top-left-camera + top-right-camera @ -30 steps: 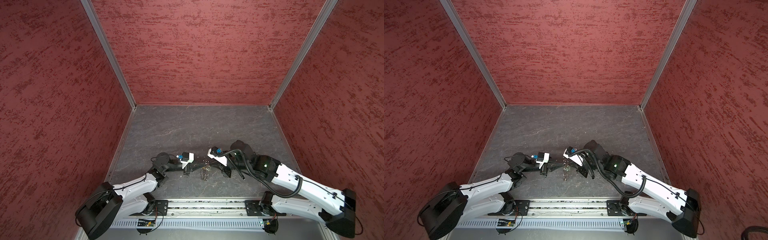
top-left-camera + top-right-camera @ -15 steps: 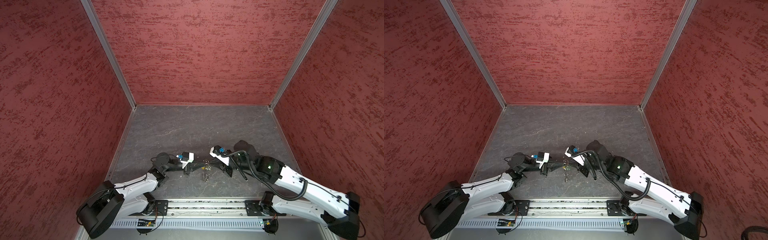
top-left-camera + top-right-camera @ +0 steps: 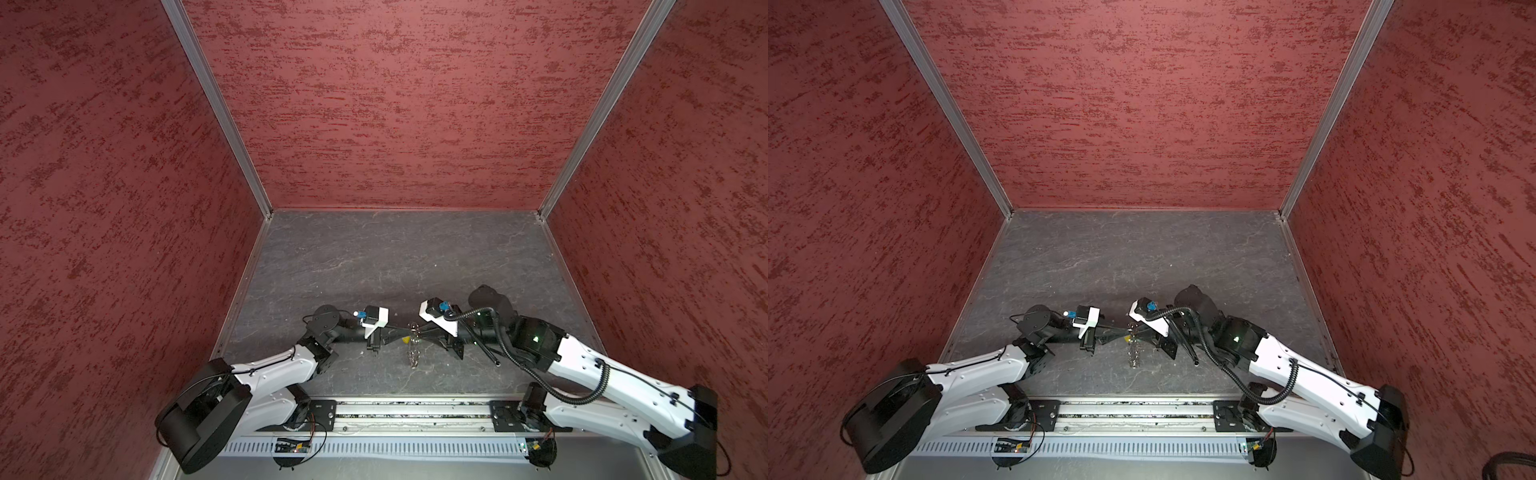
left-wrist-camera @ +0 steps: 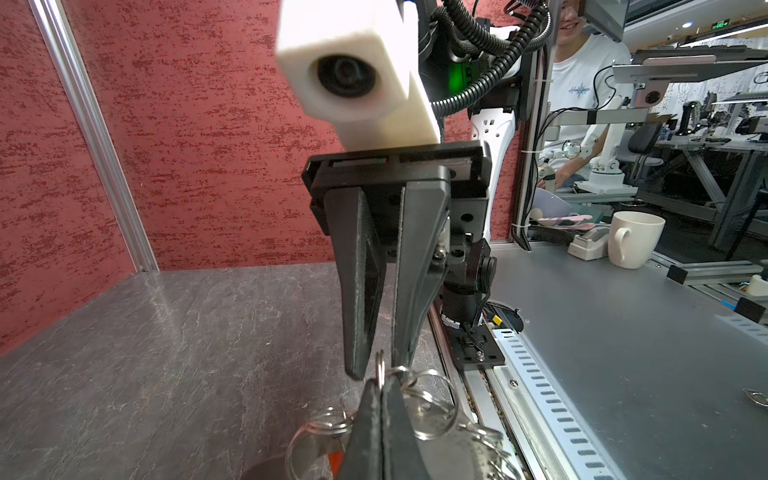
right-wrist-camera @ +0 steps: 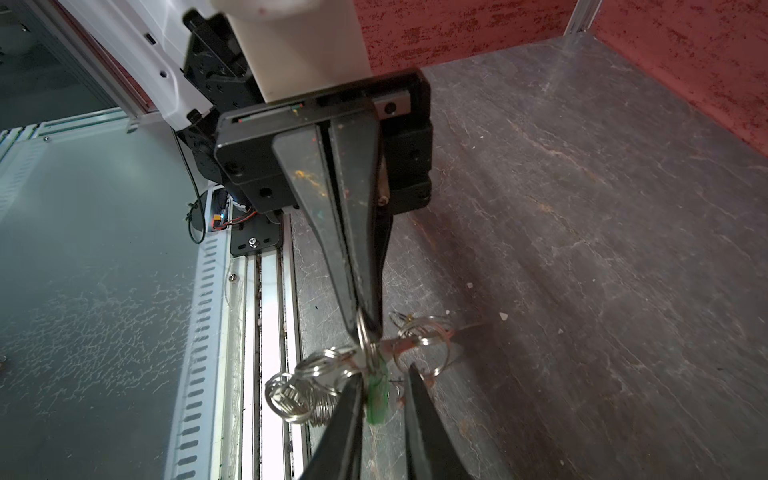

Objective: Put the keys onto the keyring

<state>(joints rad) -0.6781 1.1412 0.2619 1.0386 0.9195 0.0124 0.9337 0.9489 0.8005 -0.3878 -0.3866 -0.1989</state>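
keyring (image 3: 412, 353) between left gripper (image 3: 404, 329), right gripper (image 3: 419, 331)

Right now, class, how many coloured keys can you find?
3: a green key hanging from the keyring in the right wrist view; a red key behind its rings in the left wrist view; a yellow key in both top views. More may be hidden.
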